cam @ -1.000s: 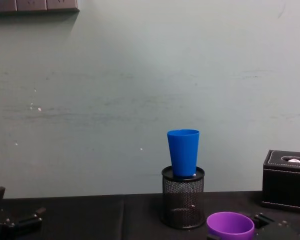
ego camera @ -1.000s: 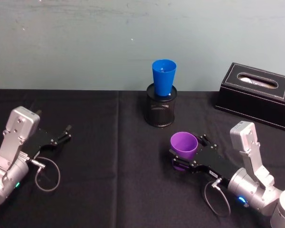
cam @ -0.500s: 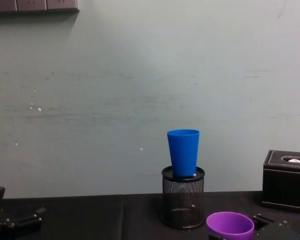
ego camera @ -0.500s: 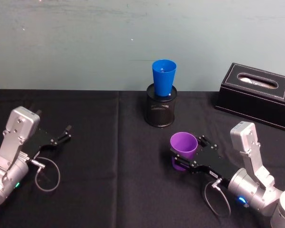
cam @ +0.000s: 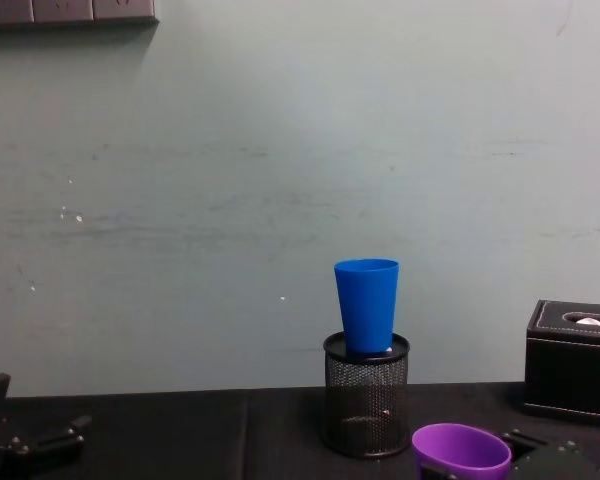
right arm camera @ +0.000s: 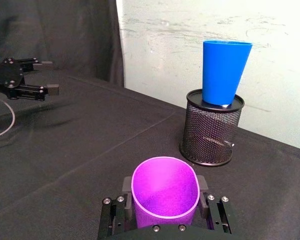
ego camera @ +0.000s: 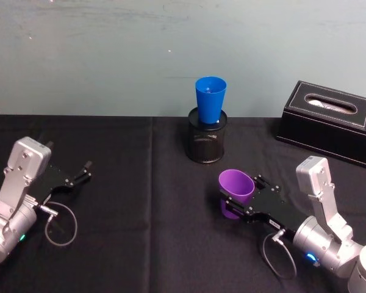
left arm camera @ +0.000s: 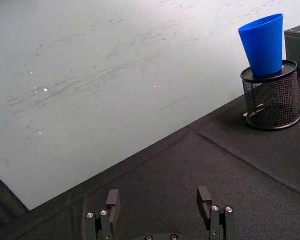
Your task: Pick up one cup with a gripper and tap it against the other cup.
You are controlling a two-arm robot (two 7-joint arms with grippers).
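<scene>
text: none readable | purple cup: plain | blue cup: plain | mesh holder: plain

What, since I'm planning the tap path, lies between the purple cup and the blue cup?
From the purple cup, only bare black tablecloth, seen in the head view, up to the mesh holder that carries the blue cup.

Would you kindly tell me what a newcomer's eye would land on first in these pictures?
The bright blue cup stands out most, sitting upright on top of the black mesh holder at the back centre of the black table. Next comes the purple cup, nearer and to the right, clamped in the right gripper and slightly tilted. The left gripper lies open and empty at the far left.
</scene>
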